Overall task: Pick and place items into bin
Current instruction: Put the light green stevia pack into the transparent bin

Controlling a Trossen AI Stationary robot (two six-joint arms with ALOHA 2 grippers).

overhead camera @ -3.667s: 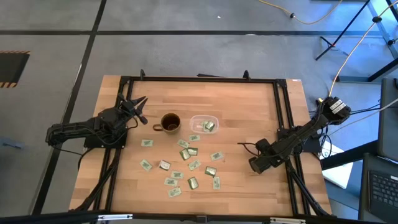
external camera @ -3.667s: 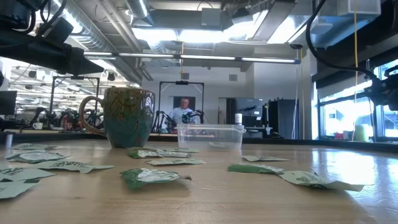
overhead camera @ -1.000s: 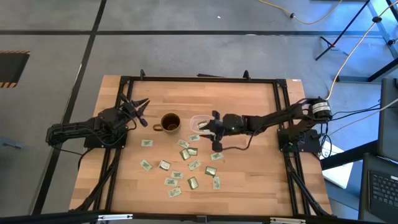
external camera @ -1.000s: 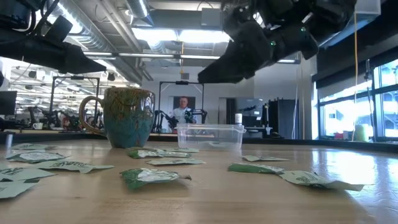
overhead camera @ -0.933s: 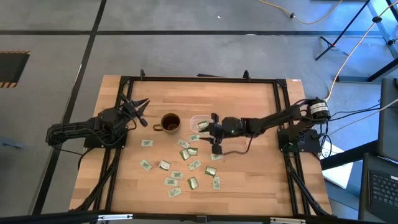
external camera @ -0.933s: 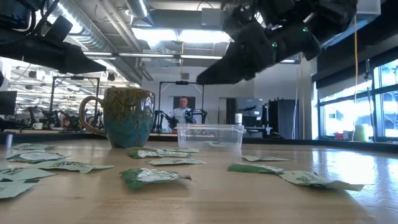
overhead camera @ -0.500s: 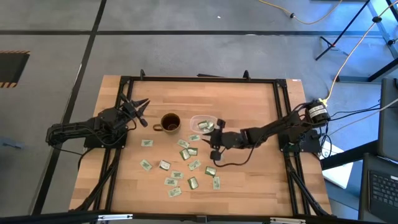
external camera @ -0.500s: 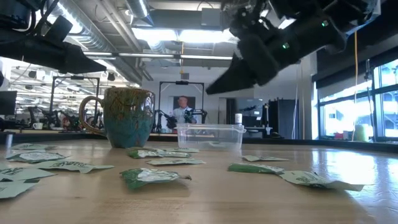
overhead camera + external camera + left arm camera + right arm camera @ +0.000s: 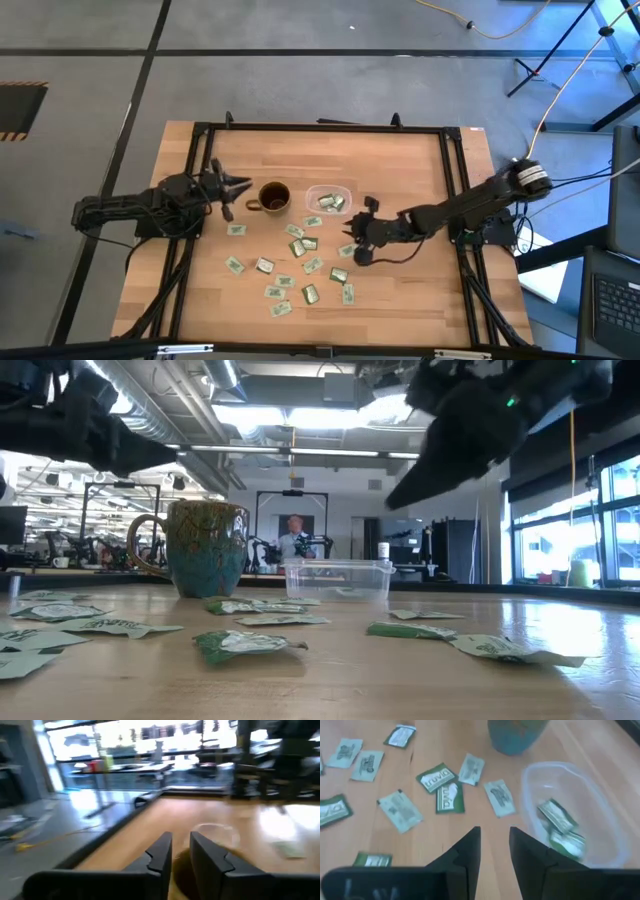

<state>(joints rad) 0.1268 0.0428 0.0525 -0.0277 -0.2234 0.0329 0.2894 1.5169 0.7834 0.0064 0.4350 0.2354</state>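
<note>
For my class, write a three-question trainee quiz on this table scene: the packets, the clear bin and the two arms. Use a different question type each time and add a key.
1. True or false: the clear bin already holds packets.
2. Multiple choice: the right gripper is A) inside the bin, B) above the loose packets beside the bin, C) over the mug.
3. Fill in: the left gripper is moving beside the ____.

Key: 1 true; 2 B; 3 mug.

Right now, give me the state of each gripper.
Left gripper: open, empty, near the mug.
Right gripper: open, empty, beside the bin, above the packets.
</note>
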